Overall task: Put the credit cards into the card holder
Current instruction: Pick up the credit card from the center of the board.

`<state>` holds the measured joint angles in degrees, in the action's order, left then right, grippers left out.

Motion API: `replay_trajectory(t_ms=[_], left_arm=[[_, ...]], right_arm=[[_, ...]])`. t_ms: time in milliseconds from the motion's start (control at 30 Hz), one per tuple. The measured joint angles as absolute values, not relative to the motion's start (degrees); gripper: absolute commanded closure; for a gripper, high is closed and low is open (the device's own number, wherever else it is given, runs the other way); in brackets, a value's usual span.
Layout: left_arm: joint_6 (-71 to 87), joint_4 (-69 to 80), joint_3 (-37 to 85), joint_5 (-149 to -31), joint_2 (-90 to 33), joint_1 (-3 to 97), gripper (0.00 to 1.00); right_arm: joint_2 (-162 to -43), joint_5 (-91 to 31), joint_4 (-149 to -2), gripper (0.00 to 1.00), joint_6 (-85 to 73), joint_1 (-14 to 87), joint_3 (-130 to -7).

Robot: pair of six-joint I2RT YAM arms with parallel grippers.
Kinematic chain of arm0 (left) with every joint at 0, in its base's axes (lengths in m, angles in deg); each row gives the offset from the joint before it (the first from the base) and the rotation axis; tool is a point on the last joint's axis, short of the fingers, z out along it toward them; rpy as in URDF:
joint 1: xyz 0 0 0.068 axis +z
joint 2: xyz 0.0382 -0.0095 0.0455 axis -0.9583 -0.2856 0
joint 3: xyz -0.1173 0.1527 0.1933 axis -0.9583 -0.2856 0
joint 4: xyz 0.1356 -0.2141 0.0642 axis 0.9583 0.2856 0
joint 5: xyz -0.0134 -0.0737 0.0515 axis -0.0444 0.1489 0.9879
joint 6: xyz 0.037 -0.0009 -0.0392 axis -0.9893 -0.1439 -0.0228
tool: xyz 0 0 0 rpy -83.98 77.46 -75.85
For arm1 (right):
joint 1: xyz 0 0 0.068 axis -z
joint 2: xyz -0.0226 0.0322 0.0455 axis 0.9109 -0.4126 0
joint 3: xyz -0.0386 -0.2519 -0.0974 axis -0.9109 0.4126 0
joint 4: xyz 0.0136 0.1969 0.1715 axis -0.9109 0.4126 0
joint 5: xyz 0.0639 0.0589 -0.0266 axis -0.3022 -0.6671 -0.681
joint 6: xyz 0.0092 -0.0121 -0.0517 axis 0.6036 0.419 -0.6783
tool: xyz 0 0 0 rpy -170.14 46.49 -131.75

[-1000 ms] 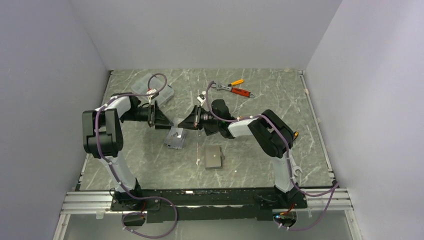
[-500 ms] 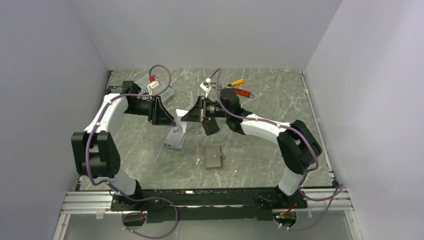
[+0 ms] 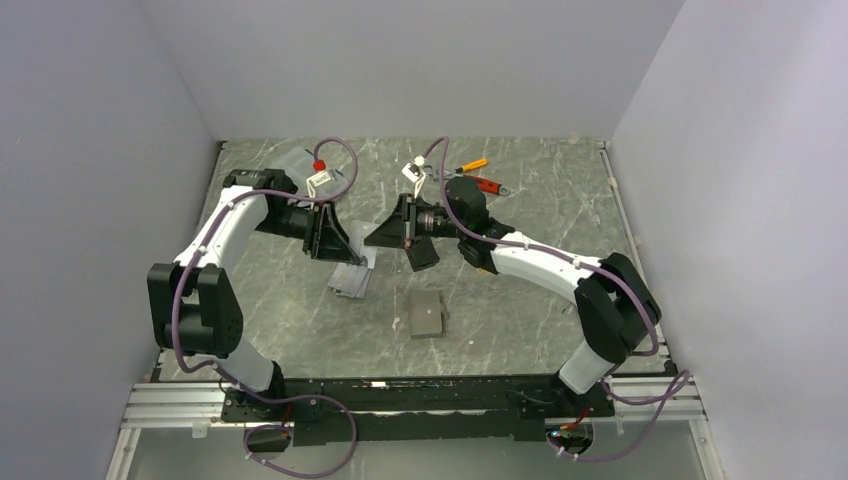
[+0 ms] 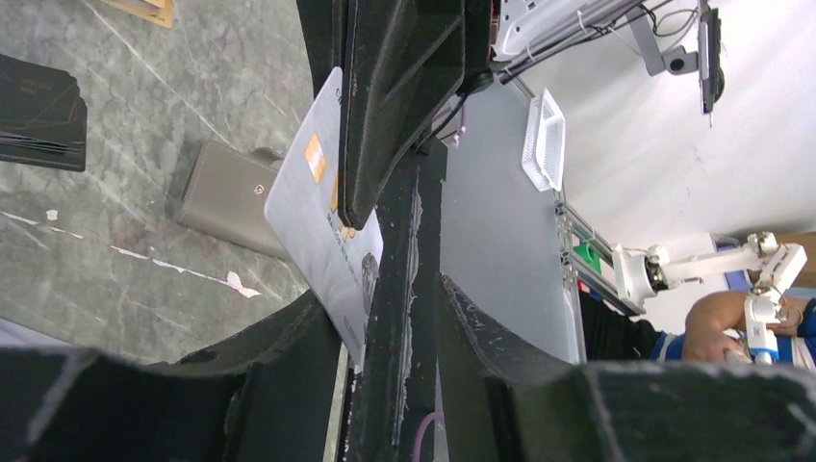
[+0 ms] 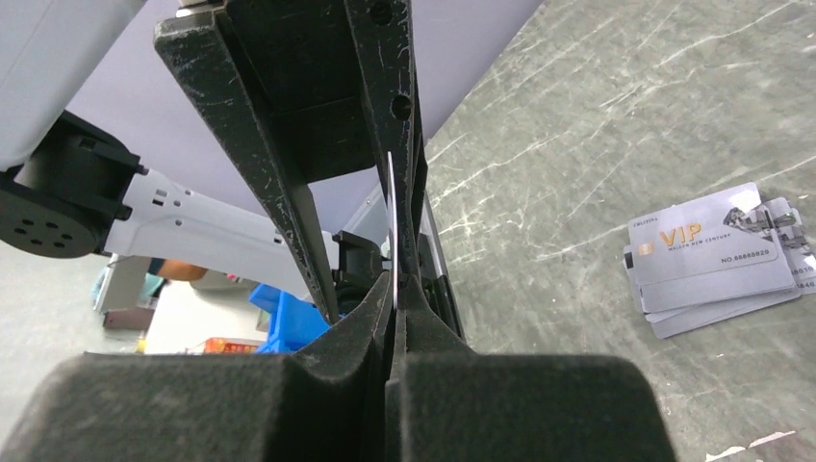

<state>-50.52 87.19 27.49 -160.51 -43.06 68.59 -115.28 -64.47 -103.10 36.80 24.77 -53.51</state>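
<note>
Two-armed handover above the table (image 3: 290, 330): closing down the left gripper (image 3: 351, 254) from wide, jaws apart yet, against the right gripper (image 3: 370, 240). Folded card holder (image 3: 427, 314) lying just below. Between both, the silvery-grey card (image 4: 318, 207), pinched by the right alone; regrip likely coming.

Loose cards (image 3: 349, 284) left of card holder (image 3: 427, 314); tools (image 3: 486, 184) behind

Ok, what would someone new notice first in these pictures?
The two grippers meet tip to tip above the table: the right gripper, shut, pinches a silvery card with a gold chip, while the left gripper straddles it with open jaws. Beneath lie a fan of silver VIP cards and the closed card holder.
</note>
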Motion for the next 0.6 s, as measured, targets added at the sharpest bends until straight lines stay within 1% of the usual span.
replay_trajectory(t_ms=[233,367,500,600], left_arm=[[-57.6,94.3,29.6,-160.8,-45.1,68.6,0.56],[-58.7,95.2,29.7,-160.8,-45.2,68.6,0.61],[-59.0,95.8,29.9,-160.8,-45.6,68.8,0.62],[-59.1,96.1,30.2,-160.8,-46.1,69.1,0.65]], right_arm=[[-113.3,-61.7,-98.5,1.0,31.2,23.3,-53.8],[-112.8,-61.3,-97.7,1.0,29.9,22.8,-53.8],[-112.4,-60.7,-96.9,1.0,28.3,21.9,-53.9],[-112.4,-60.5,-95.4,1.0,27.0,20.9,-54.0]])
